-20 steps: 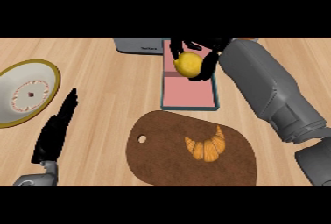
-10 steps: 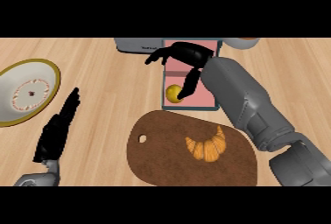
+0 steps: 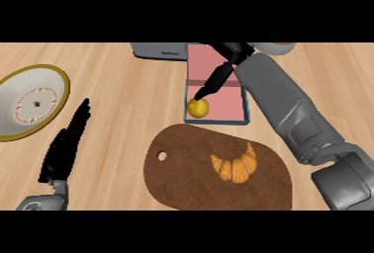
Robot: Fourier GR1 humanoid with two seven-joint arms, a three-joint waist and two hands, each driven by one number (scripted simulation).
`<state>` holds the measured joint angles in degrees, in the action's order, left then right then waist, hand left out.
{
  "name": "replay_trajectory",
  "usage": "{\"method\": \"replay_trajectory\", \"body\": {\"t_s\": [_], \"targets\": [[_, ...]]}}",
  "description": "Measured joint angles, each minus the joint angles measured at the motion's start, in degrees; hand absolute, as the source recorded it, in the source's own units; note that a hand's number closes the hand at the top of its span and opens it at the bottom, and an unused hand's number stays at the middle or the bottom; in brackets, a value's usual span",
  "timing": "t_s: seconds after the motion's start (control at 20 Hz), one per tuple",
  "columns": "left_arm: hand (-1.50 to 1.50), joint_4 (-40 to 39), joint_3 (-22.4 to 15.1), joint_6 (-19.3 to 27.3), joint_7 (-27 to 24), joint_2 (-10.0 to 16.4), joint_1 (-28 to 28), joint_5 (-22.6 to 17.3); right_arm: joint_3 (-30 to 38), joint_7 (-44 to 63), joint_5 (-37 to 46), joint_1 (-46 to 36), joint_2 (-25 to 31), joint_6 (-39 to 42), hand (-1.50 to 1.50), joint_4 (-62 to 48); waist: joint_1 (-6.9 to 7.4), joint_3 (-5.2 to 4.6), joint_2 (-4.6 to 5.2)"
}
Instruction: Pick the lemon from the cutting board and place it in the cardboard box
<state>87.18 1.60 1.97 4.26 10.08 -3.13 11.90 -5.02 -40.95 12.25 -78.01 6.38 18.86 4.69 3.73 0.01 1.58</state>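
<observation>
Lemon (image 3: 198, 108): lies in the cardboard box (image 3: 228, 106), near-left corner; a second ago it was held above.
Right hand (image 3: 217, 80): fingers now uncurled, straight, empty, tips just beside the lemon.
Left hand (image 3: 66, 143): open, resting on the table (image 3: 124, 99).
Cutting board (image 3: 182, 173): croissant (image 3: 235, 165) only.
Status: placement appears complete.

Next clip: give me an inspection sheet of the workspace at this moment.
Surface: wooden counter, only its top in view.
Job's things: lemon lies inside the pink-lined box, at its near end; cutting board holds no lemon.
Clutter: croissant on the cutting board; plate at left; grey object at the far edge.
Hands: right hand open, fingers straight, pointing at the lemon; left hand open, resting at left.
Cables: nothing seen.
Surroundings: nothing seen.
</observation>
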Motion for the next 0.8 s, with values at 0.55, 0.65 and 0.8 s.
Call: {"method": "replay_trajectory", "body": {"t_s": [0.55, 0.65, 0.8], "targets": [[0.00, 0.85, -1.36, -0.17, 0.55, -0.98, -1.77, 0.39, 11.04, 6.87, -10.57, -1.35, 13.22, 6.09, -1.50, -3.51, 2.11, 0.08, 1.41], [0.00, 1.04, -1.18, -0.42, 0.69, -0.78, -2.06, 0.17, 12.16, 7.32, -11.66, -0.82, 16.05, 7.24, -1.50, -3.74, 2.52, 0.13, 1.71], [0.00, 0.89, -1.24, -0.62, 0.11, -0.73, -2.14, 0.12, 13.17, 7.76, -12.65, 0.02, 19.99, 9.46, -1.50, -3.70, 3.12, 0.19, 2.22]]}}
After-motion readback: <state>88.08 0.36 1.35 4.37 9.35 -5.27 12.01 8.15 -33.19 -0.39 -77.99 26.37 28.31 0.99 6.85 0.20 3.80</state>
